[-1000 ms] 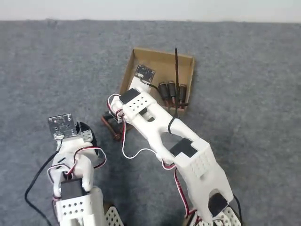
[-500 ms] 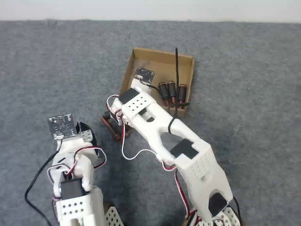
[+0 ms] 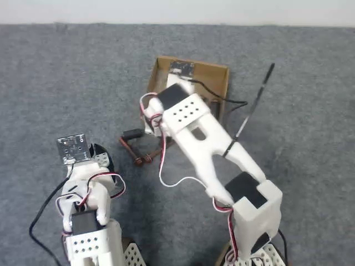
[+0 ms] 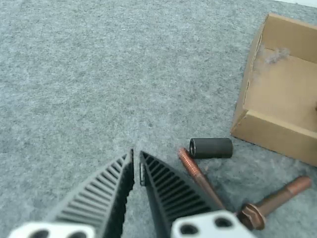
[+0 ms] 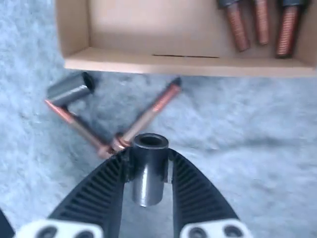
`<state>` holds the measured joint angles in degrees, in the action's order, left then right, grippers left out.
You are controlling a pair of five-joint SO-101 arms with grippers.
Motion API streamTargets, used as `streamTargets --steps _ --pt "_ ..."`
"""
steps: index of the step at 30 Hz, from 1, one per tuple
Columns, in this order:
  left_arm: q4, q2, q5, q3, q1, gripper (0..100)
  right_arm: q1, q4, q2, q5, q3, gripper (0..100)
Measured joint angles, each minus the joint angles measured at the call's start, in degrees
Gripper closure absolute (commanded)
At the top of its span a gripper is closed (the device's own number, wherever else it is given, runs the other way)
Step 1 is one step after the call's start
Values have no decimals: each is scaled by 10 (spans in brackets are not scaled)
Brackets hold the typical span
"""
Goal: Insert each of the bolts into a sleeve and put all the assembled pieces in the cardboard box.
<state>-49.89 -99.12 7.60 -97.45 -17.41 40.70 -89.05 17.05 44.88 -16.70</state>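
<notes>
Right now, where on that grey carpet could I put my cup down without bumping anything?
The widest bare carpet lies left of the cardboard box, beyond the left pincer. More opens right of the box. It is crowded in front of the box, where a loose sleeve and two bolts lie near the right pincer, which grips a second sleeve.

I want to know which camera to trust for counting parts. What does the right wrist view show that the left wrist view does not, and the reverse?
Right wrist view, not left: the right gripper shut on a sleeve, and three assembled pieces in the box. Left wrist view, not right: the left gripper, shut and empty. Both: a loose sleeve and two bolts on the carpet beside the box.
</notes>
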Motion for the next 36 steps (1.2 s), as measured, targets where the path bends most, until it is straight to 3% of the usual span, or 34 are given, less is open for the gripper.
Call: streamTargets --steps 7,21,36 --pt "0 0 0 0 0 977 -34 -28 -7 -35 13 991" --pt "0 0 0 0 0 977 -192 -33 -14 -149 92 991" --pt "0 0 0 0 0 977 -241 31 -213 -216 361 991"
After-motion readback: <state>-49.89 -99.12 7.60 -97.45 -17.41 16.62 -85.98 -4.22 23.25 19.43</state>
